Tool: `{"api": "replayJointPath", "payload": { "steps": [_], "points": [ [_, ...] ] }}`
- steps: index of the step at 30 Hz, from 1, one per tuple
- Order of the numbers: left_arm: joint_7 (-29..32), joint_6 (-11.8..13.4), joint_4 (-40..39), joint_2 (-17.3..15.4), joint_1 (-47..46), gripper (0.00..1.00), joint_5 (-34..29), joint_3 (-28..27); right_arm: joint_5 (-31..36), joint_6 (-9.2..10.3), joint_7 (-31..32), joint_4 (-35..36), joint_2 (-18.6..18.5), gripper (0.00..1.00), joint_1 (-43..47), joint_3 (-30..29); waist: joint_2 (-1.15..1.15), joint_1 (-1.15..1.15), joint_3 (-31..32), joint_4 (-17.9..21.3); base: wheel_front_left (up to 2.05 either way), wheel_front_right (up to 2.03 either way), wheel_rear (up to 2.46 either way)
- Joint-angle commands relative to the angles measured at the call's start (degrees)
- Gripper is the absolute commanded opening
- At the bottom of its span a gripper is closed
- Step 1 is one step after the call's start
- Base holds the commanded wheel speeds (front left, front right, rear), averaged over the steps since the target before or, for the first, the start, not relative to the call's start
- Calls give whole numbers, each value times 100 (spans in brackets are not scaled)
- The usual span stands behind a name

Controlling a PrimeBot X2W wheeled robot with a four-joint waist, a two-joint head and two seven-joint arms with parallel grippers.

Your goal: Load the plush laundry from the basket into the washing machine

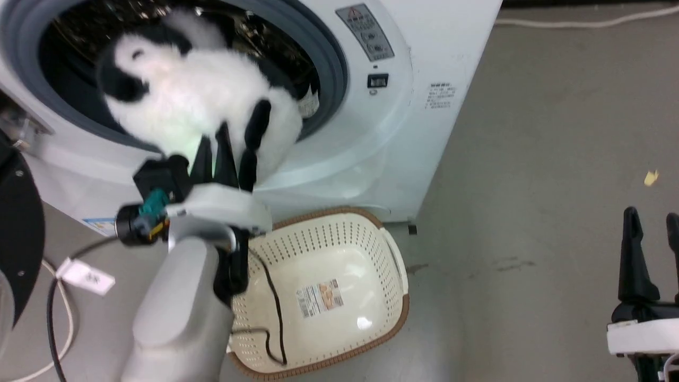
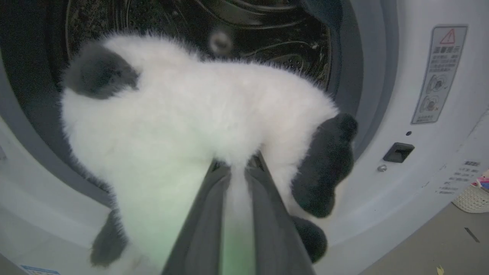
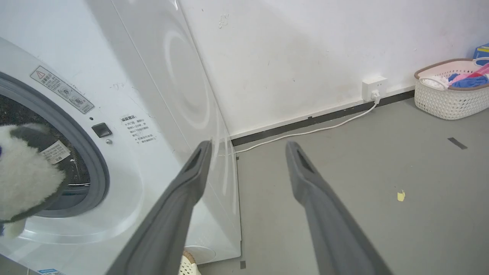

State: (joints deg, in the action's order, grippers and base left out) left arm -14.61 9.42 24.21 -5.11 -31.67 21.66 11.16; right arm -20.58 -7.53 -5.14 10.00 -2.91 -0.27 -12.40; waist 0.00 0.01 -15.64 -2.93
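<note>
At the washing machine (image 1: pixel 371 159) port, left gripper (image 1: pixel 214 137) clamps the plush laundry (image 1: pixel 196 95) partway in, basket (image 1: pixel 393 254) empty, drop-off left imo; right gripper (image 1: pixel 652 216) splayed.

Grey floor (image 3: pixel 382 172), white wall (image 3: pixel 305 57) with socket (image 3: pixel 373 88) and white cable (image 3: pixel 305 133), clothes-filled hamper (image 3: pixel 450 101) beside it.

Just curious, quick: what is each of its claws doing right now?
Left gripper: closed on the plush toy.
Right gripper: open, holding nothing.
</note>
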Motion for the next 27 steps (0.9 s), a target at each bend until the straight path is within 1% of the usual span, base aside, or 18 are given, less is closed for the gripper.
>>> {"api": "replayJointPath", "payload": {
  "steps": [1, 4, 9, 14, 27],
  "points": [
    [-39, -63, 97, 5, -273, 0, -47, -63, 37, 4, 18, 61, 3, 100, -95, -3, 0, -1, -241, 40, 0, 0, 0],
    [-39, -165, 441, -22, -756, 0, -132, -112, 49, 4, 49, 148, 3, 100, -177, -14, 0, -1, -490, 62, 0, 0, 0],
    [-39, -229, 926, -133, -1508, 0, -290, -163, 40, 4, 82, 249, 3, 100, -293, -17, 0, -1, -867, 109, 0, 0, 0],
    [-39, -192, 1198, -262, -2098, 0, -378, -269, 58, 4, 114, 333, 3, 100, -386, -20, 0, -1, -1215, 191, 0, 0, 0],
    [-31, -112, 1447, -664, -3544, 0, -424, -519, 129, 4, 240, 705, 3, 100, -538, -164, 0, -1, -2238, 385, 0, 0, 0]
  ]
}}
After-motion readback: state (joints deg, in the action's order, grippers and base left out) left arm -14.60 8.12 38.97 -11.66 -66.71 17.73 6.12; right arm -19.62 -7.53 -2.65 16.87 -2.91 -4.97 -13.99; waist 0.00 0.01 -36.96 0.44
